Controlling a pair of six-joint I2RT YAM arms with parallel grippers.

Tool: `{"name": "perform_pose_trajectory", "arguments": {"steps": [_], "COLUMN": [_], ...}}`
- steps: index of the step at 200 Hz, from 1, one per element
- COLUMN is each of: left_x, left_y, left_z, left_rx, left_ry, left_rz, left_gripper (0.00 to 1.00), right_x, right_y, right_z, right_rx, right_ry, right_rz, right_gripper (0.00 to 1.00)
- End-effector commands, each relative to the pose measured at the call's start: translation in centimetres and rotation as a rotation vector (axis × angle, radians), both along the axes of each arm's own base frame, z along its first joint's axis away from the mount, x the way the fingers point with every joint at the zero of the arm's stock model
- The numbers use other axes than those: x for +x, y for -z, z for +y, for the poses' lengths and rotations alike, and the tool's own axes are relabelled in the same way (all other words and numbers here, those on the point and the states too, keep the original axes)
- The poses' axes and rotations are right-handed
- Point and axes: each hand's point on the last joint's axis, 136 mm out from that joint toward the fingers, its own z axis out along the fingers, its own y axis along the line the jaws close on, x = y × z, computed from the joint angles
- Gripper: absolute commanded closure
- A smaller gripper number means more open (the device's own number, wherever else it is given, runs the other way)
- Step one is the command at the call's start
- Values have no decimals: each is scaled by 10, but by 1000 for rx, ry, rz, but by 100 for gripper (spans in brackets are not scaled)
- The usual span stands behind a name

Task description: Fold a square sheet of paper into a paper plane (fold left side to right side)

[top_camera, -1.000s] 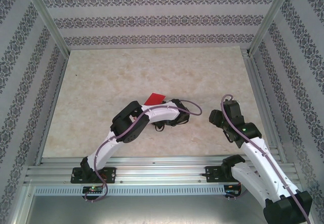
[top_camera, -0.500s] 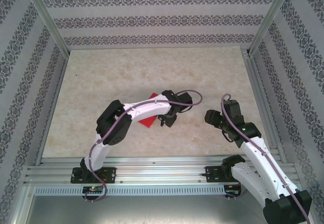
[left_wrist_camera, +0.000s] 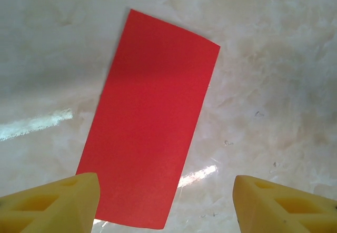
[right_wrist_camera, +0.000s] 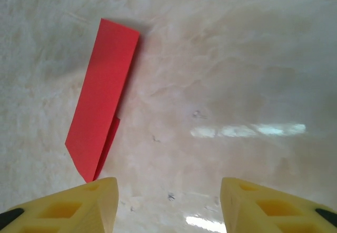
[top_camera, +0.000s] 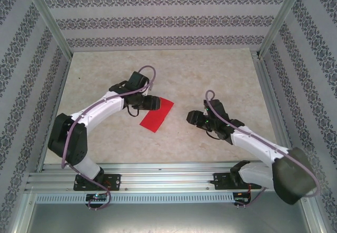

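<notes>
Lying flat on table (top_camera: 105,75): red paper (top_camera: 157,115), L pincer (top_camera: 155,103) at edge.

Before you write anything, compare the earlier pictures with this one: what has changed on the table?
The left hand rose, uncovering the red paper, and now hangs open over it, holding nothing. The right hand reached left towards the paper, open too. The paper lies flat on the table about where it was, a folded rectangle.
</notes>
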Motion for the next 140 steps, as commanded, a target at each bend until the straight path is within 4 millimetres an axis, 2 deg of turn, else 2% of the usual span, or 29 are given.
{"name": "perform_pose_trajectory", "arguments": {"steps": [1, 23, 35, 60, 97, 140], "left_x": [10, 12, 12, 13, 16, 17], "left_y": [-14, -3, 4, 17, 31, 47], "left_z": [2, 22, 27, 35, 36, 31], "left_rx": [-217, -265, -281, -284, -278, -283], "left_ry": [-48, -103, -119, -144, -152, -144], "left_rz": [-22, 8, 22, 47, 77, 125], "left_gripper": [31, 30, 30, 29, 29, 28], "right_x": [43, 67, 78, 99, 110, 111], "right_y": [-37, -27, -25, -4, 31, 46], "right_z": [46, 75, 89, 111, 114, 106], "right_rx": [141, 159, 173, 171, 113, 51], "right_ry": [-10, -33, -50, -73, -62, -65], "right_rz": [-119, -107, -104, -62, 3, 22], "right_gripper": [49, 49, 50, 52, 52, 52]}}
